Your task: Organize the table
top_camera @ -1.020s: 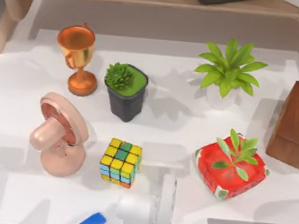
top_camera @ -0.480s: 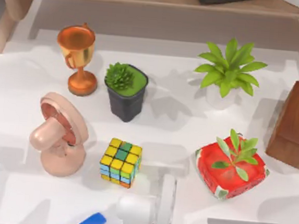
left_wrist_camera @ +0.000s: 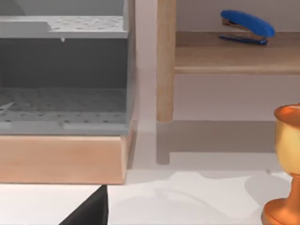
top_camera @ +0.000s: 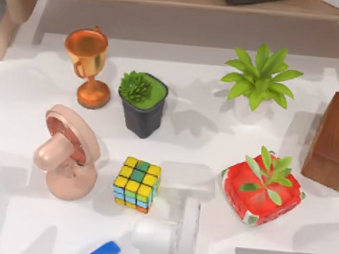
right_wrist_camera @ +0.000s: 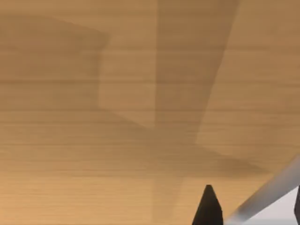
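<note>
Lying broad and flat across the scene, the bench [top_camera: 18, 90] is showing as a smooth, stiff white top. It is not something to lift. I am judging it slick, so things will be sliding on it if nudged.

It is carrying a glossy copper trophy [top_camera: 86, 63] at far left, best taken by its thin stem. A matt black pot [top_camera: 143, 104] is standing beside it. A hard, square-edged puzzle cube [top_camera: 136, 183] is sitting nearer, easy to grip on flat faces, next to a rounded pink fan [top_camera: 66, 153].

The left pincer [left_wrist_camera: 89, 212] is hanging at the bench's left edge; the right pincer [right_wrist_camera: 210, 211] is facing pale wood grain, possibly the shelf. I cannot tell how wide either is standing.
</note>
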Robot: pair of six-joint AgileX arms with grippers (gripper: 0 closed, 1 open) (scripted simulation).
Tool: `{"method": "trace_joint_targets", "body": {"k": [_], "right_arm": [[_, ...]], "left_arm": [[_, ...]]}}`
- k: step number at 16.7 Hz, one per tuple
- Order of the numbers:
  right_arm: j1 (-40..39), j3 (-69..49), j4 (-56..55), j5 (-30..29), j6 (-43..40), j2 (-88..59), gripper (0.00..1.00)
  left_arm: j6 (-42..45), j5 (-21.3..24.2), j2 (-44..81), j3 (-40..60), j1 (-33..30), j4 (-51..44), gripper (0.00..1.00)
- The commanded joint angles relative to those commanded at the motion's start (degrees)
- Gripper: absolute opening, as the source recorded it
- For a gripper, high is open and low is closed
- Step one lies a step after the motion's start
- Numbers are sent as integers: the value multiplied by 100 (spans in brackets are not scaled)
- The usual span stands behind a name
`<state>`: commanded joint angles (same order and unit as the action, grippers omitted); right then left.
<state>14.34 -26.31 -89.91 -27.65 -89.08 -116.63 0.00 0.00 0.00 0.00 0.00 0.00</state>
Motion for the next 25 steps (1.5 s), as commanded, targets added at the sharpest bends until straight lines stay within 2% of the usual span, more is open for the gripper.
{"method": "trace_joint_targets", "body": {"k": [2,3,12,20,25], "right_arm": [[0,0,0,0,0,0,2],[0,0,0,0,0,0,0],[-3,-9,18,-6,21,7,0],[-206,-1302,681,-239,-2,-273,0],[-252,-1491,960,-254,20,-569,0]], "left_arm": [[0,0,0,0,0,0,100],[0,0,0,0,0,0,100],[0,0,0,0,0,0,100],[0,0,0,0,0,0,100],[0,0,0,0,0,0,100]]}}
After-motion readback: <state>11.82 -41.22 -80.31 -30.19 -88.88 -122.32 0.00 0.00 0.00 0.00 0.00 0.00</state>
